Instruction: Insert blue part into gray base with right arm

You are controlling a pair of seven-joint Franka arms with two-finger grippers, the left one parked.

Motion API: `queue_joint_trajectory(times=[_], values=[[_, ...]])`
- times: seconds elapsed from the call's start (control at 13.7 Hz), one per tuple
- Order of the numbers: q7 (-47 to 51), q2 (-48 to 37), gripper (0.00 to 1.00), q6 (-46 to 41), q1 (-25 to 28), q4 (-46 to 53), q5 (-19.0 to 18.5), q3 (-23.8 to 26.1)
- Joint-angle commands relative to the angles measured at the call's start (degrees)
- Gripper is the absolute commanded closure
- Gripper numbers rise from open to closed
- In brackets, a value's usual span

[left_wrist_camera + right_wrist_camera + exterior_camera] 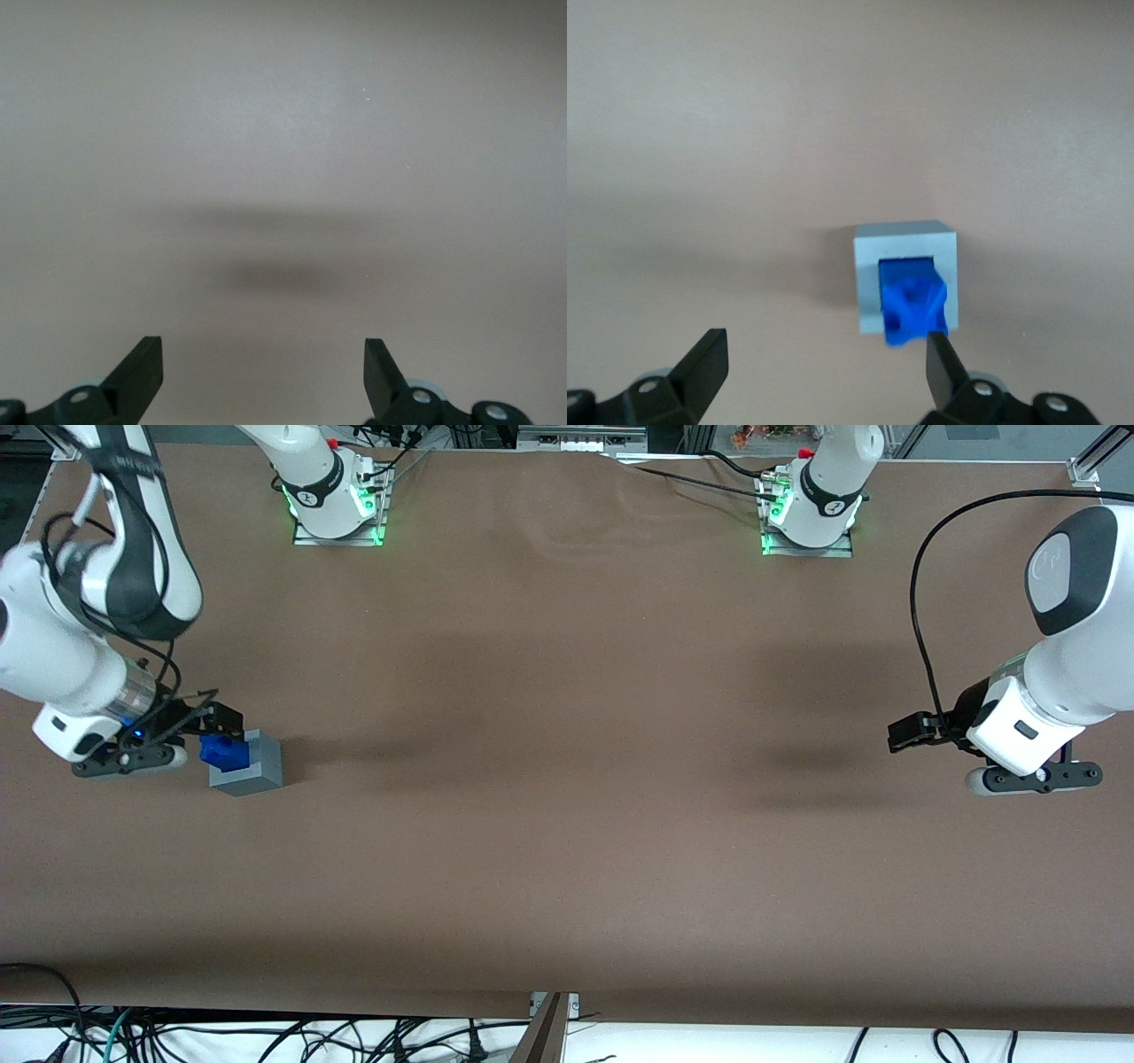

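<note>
The blue part (913,302), likely light, stiff, slick plastic best pinched across its flat flanks, sits in the recess atop the gray base (905,240) on the counter (567,824), the open, empty hand (824,367) hovering above, one finger (939,363) at the part's six o'clock edge.

The blue part (912,299) sits in the gray base (905,240), the hand (824,367) above both.
</note>
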Motion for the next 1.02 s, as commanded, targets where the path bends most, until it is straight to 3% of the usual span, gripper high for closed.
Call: queue_joint_trajectory(times=[0.0, 0.36, 0.95], values=[[2.2, -7.4, 0.01, -6.1, -0.3, -1.0, 0.8, 1.7], [7.0, -10.0, 0.01, -22.9, -0.3, 9.3, 0.6, 4.0], [7.1, -8.9, 0.01, -26.0, -0.4, 14.1, 0.1, 4.5]])
